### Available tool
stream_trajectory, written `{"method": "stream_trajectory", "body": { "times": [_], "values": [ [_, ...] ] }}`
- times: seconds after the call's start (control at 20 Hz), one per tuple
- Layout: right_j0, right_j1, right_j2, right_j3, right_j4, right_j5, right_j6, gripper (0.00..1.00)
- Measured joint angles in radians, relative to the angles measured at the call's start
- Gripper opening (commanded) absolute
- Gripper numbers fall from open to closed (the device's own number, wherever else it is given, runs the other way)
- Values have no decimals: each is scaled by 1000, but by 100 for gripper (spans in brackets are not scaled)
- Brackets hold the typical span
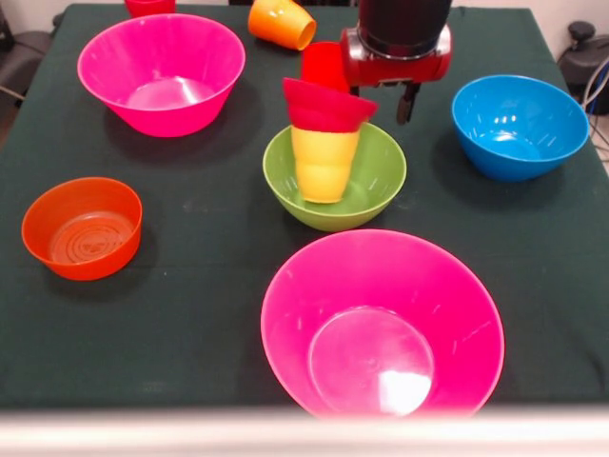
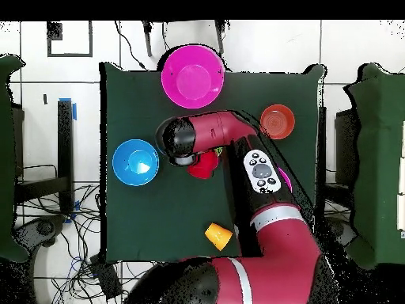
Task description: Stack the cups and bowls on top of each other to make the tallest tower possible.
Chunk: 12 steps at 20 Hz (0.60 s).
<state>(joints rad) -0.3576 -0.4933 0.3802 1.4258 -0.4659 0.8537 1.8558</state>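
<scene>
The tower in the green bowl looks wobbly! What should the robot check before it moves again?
1. Yellow cup inside the lime-green bowl: ok, it stands in the bowl.
2. Small red bowl sitting level on the cup: not ok, it looks tilted.
3. Claw clear of the tower: cannot tell, it hangs close behind and beside the red bowl.
4. Claw empty: ok, it is open with nothing between its fingers.
5. Next piece ready: ok, an orange cup lies on its side at the far edge.
6. Room around the tower: ok, the blue bowl and near pink bowl stand apart.
</scene>
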Motion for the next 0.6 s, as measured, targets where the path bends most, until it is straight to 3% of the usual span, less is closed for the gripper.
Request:
{"method": "stream_trajectory", "body": {
  "times": [0.3, 0.6],
  "values": [
    [0, 55, 0, -62, 0, 10, 0, 100],
    [0, 64, 3, -83, 0, 36, 0, 100]
  ]
}}
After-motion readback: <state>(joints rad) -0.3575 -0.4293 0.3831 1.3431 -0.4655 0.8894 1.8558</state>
